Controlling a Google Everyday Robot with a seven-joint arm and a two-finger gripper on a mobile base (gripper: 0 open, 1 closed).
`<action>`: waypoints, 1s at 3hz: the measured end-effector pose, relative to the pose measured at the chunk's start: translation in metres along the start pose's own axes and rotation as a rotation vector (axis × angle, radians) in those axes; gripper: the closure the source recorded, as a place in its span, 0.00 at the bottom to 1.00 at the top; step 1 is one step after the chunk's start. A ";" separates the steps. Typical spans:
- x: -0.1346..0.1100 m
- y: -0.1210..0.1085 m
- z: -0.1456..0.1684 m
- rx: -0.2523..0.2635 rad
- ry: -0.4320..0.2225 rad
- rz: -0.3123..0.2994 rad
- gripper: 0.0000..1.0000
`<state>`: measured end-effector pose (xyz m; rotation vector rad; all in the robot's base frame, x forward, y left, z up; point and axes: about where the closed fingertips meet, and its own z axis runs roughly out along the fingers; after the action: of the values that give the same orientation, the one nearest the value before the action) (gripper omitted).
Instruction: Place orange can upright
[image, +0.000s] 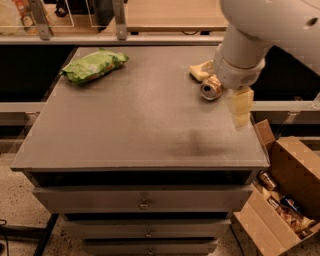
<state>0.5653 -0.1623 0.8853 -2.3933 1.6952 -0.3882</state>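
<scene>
The orange can (210, 89) lies on its side near the right rear of the grey table top (145, 125), its silver end facing the front. My white arm (260, 35) reaches in from the upper right and hides the can's rear part. My gripper (240, 111) hangs above the can, one finger behind it and the other to its front right. It holds nothing that I can see.
A yellow sponge (199, 70) lies right behind the can, partly hidden by the arm. A green snack bag (94, 65) lies at the rear left. An open cardboard box (287, 200) with small cans stands on the floor at the right. Drawers (144, 202) sit below the table top.
</scene>
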 end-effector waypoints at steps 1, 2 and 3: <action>0.001 0.001 -0.001 0.000 -0.001 0.002 0.00; -0.002 -0.020 0.006 0.038 0.033 -0.082 0.00; 0.013 -0.046 0.020 0.106 0.038 -0.157 0.00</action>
<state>0.6167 -0.1595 0.8814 -2.4623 1.4665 -0.5362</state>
